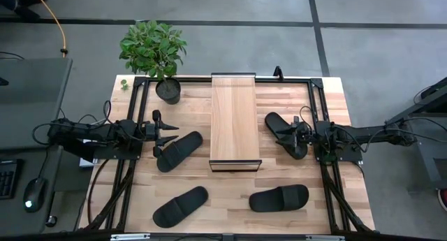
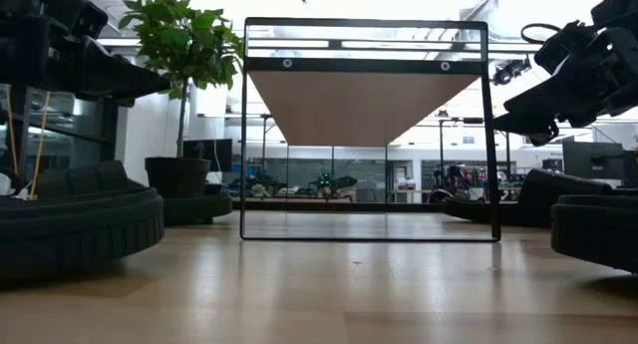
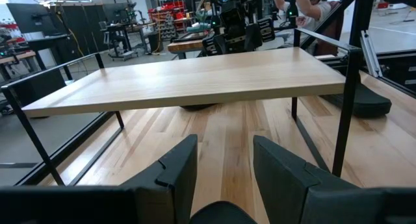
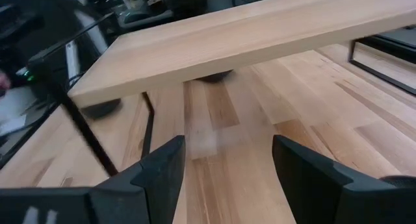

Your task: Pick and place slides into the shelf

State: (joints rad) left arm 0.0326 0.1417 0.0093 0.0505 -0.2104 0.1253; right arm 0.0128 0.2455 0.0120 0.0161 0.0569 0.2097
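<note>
The shelf (image 1: 235, 119) stands mid-table, its light plank top (image 3: 188, 74) on a dark frame. Four black slides lie flat on the tabletop: one left of the shelf (image 1: 179, 150), one right of it (image 1: 284, 133), and two near the near edge (image 1: 180, 206) (image 1: 279, 198). My left gripper (image 1: 170, 134) (image 3: 224, 169) is open, beside the left slide's end and pointing at the shelf. My right gripper (image 1: 278, 134) (image 4: 227, 169) is open over the right slide, also pointing at the shelf. Bare tabletop shows between its fingers.
A potted plant (image 1: 155, 52) stands at the far left corner of the table, its pot (image 1: 168, 91) just left of the shelf's far end. Dark frame rails (image 1: 112, 192) run along the table's left and right sides. Bare wood (image 1: 230, 192) lies between the two near slides.
</note>
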